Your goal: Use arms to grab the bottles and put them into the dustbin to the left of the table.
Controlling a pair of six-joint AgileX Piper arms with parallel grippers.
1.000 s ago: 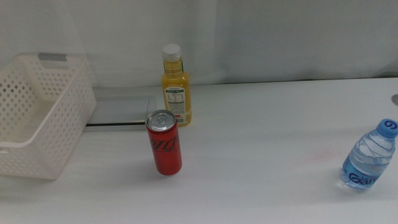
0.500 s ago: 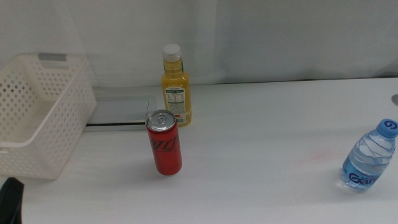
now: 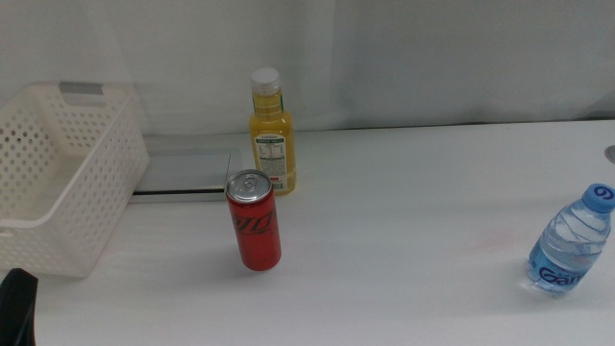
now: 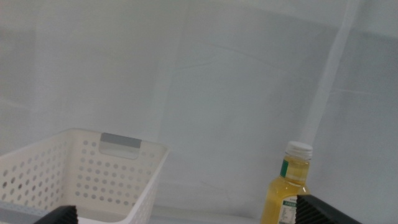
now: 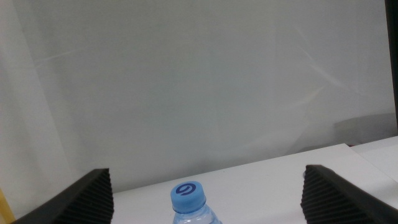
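Observation:
On the white table (image 3: 413, 211) a slim red cola can (image 3: 253, 223) stands upright in the middle. Just behind it is the orange juice bottle (image 3: 272, 135), also visible in the left wrist view (image 4: 287, 194). The clear water bottle (image 3: 569, 245) stands at the far right, its blue cap (image 5: 188, 194) low between the jaws in the right wrist view. The white perforated dustbin (image 3: 58, 183) (image 4: 93, 180) sits at the left. My left gripper (image 4: 185, 204) is open, and only a dark part of it (image 3: 14, 308) shows at the bottom left corner of the middle view. My right gripper (image 5: 206, 180) is open, facing the water bottle.
A flat grey panel (image 3: 183, 173) lies between the dustbin and the juice bottle. A white curtain backs the table. A small dark object (image 3: 610, 152) shows at the right edge.
A dark part of the left gripper has come into the bottom left corner of the middle view. The bottles and the dustbin have not moved.

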